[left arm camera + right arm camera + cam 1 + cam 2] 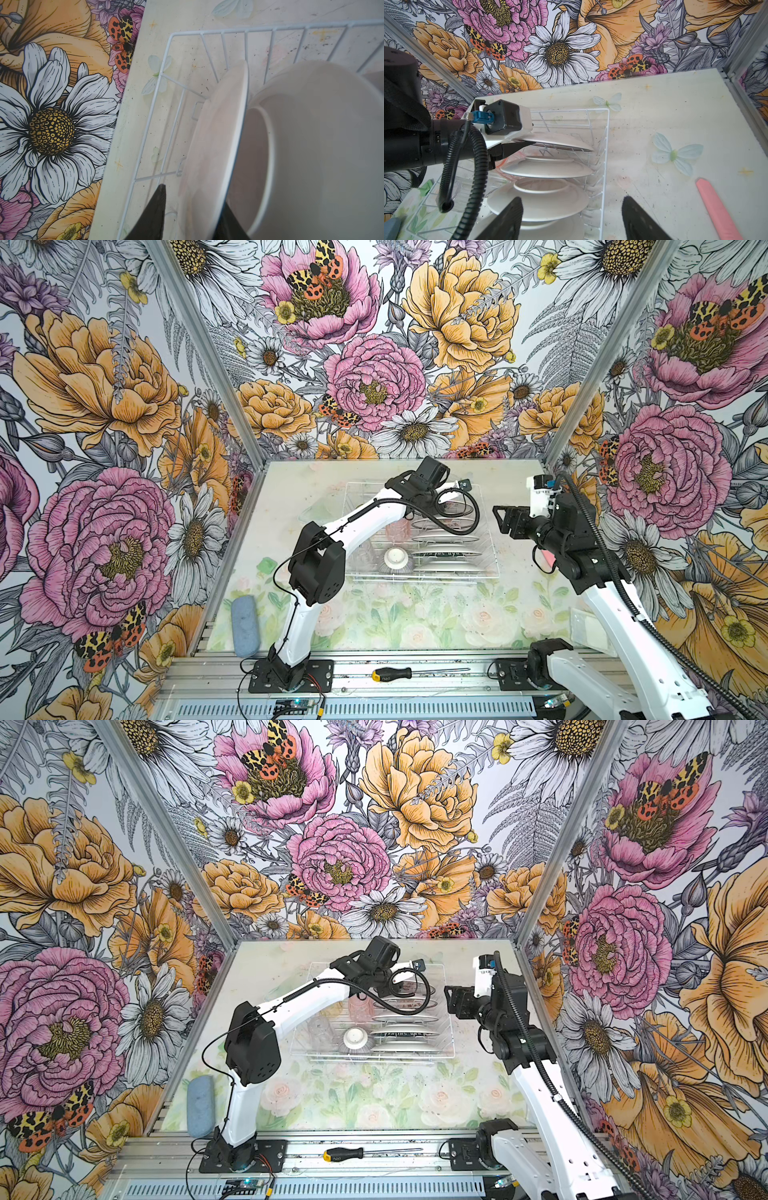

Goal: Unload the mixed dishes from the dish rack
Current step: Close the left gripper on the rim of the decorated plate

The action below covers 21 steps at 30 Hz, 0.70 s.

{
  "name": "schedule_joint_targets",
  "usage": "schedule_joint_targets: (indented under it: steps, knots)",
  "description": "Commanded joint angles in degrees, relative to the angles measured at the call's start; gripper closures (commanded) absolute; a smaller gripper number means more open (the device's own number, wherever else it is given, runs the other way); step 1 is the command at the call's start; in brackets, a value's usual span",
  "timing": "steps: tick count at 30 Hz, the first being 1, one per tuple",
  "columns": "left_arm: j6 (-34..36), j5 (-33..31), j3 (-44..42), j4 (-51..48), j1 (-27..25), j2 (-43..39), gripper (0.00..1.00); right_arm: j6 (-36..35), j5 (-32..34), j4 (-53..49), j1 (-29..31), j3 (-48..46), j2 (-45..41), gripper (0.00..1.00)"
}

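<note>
Plate rim sits between left fingers, arm stretched over dish rack.

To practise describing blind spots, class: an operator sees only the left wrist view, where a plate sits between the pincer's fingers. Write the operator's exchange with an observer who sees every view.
Operator: I see only my plate. Where is the other arm?
Observer: The right pincer hangs open and empty by the dish rack, at its right edge.
Operator: What else needs unloading?
Observer: An upturned ribbed bowl sits at the rack's near edge.
</note>
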Motion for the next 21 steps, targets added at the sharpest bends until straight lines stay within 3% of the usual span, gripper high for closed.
schedule_joint_targets:
  steps: [1,21]
  knots:
    - [0.4,-1.1,1.8,-0.1,0.4,1.0,0.68,0.1,0.4,0.0,0.3,0.4,-0.8,0.23]
    - [0.9,-4.5,2.8,1.4,0.1,2.2,0.85,0.1,0.7,0.0,0.3,-0.5,-1.2,0.23]
